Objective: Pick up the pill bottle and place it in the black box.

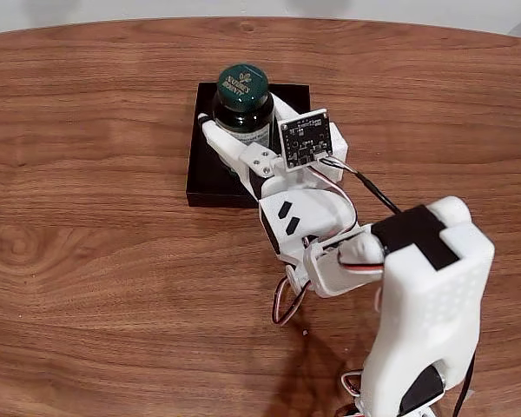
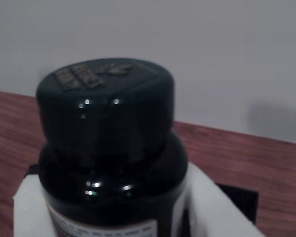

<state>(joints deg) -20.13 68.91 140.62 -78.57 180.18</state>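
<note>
In the fixed view the black box (image 1: 207,178) sits on the wooden surface (image 1: 87,261), and over it the pill bottle (image 1: 243,100) stands upright — clamped between the white fingers of the tool (image 1: 243,139), one on each side.

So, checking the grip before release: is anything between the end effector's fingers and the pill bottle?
Nothing: in the wrist view the white fingers sit directly against the pill bottle, above the black box.

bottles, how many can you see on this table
1. The bottle stands upright over the black box, between the pincer fingers. Nothing suggests another, though the arm hides some table.
</note>
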